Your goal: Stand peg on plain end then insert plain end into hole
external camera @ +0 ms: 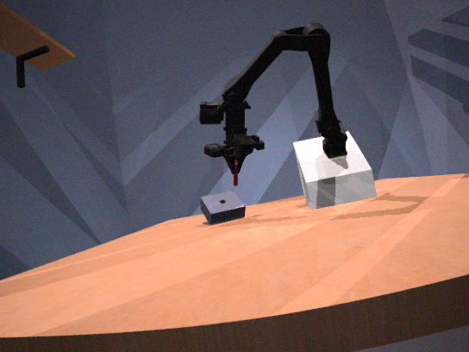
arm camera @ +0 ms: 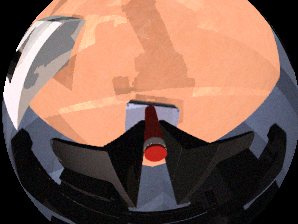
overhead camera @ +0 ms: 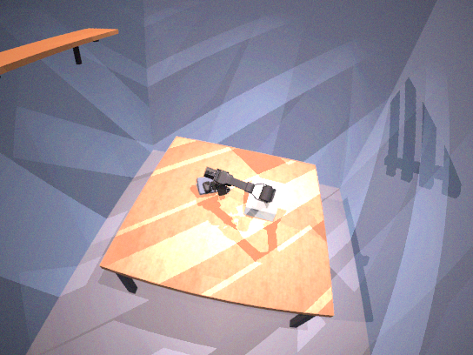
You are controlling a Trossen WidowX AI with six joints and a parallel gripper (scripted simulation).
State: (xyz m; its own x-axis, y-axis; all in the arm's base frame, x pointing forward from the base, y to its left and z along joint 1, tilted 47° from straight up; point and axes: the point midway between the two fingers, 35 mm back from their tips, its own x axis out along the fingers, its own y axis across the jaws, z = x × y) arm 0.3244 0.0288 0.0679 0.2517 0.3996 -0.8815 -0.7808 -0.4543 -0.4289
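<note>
My gripper [external camera: 235, 169] [arm camera: 152, 124] is shut on the red peg [external camera: 235, 179] [arm camera: 152, 127]. The peg hangs nearly upright, its plain end down and its banded end up between the fingers. The grey-blue sloped panel [external camera: 215, 202] [overhead camera: 201, 186] has one dark hole [external camera: 222, 201] in its face. In the exterior view the peg's lower end is above the panel and a little right of the hole, apart from it. In the wrist view the panel [arm camera: 171, 116] shows behind the peg, and the hole is hidden. In the top view the arm covers the peg.
The arm's base stands on a white block [overhead camera: 261, 212] [external camera: 345, 190] [arm camera: 30, 65], to the right of the panel in the top and exterior views. The wooden table [overhead camera: 174, 244] [external camera: 194, 280] carries both. Another wooden surface [overhead camera: 52, 45] [external camera: 30, 34] shows at the upper left.
</note>
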